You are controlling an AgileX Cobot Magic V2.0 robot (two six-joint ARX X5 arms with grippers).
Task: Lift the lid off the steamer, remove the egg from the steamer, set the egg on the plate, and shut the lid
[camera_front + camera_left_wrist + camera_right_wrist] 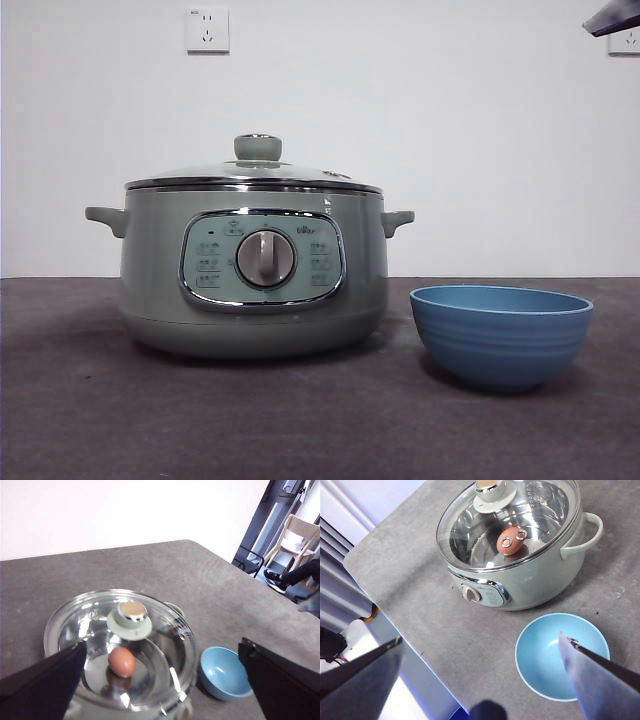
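lid on, egg inside, both arms held high

the large round pale sage-green electric steamer [253,270] stands on the dark grey tabletop [300,420], its chrome-framed control panel and silver dial facing the low front camera. the round clear glass lid with a steel rim and a pale green knob [256,170] sits closed on the steamer's rim. through the glass, the small reddish-brown egg [122,661] lies on the shiny steel floor inside the pot, a little off centre and below the knob as the left wrist camera sees it. in the right wrist view the egg [510,541] shows again under the glass, with two small round vent fittings of the lid in front of it.

the deep round blue bowl serving as the plate [501,335] stands on the tabletop just beside the steamer, on the right in the front view, apart from it and holding nothing.

the left gripper [160,675] hangs well above the steamer, its two black fingers spread wide apart with the lid and egg seen between them, touching nothing. the right gripper [480,670] hangs high over the tabletop's near edge, fingers likewise wide apart, with the bowl's rim [562,656] near one finger. in the front view only a dark arm tip [612,17] shows at the top right corner.
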